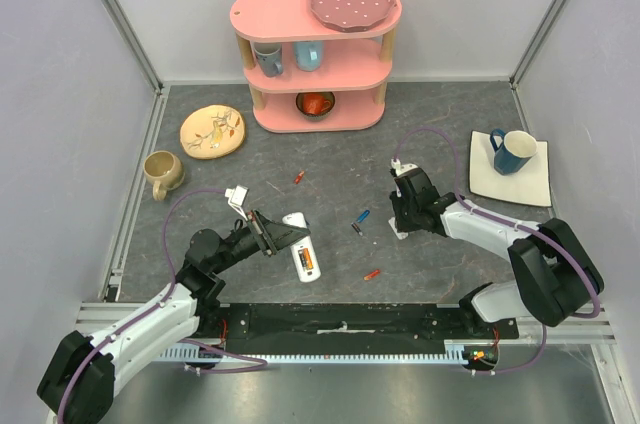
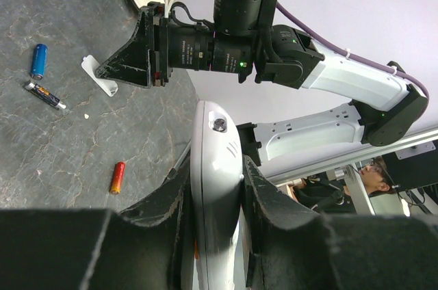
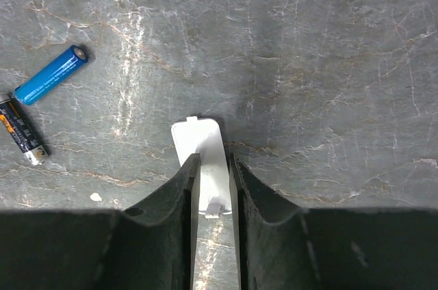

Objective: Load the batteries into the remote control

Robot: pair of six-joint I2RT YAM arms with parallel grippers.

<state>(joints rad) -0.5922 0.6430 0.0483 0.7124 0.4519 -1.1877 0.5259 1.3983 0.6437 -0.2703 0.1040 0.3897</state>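
My left gripper [image 1: 290,237] is shut on the remote control [image 1: 303,256], a slim white handset held on edge between the fingers [image 2: 215,139], with an orange cell showing in its open bay. My right gripper [image 3: 212,160] points down at the table, its jaws slightly open just over a small white battery cover [image 3: 202,136] that lies flat. Loose batteries lie on the table: a blue one [image 3: 51,74], a dark one [image 3: 22,131], a red one [image 1: 371,273] near the front and another red one [image 1: 299,177] farther back.
A pink three-tier shelf [image 1: 315,54] with a plate and mugs stands at the back. A yellow plate [image 1: 212,131] and a beige mug [image 1: 163,172] sit at the left. A blue mug [image 1: 512,151] rests on a white square plate [image 1: 535,184] at the right.
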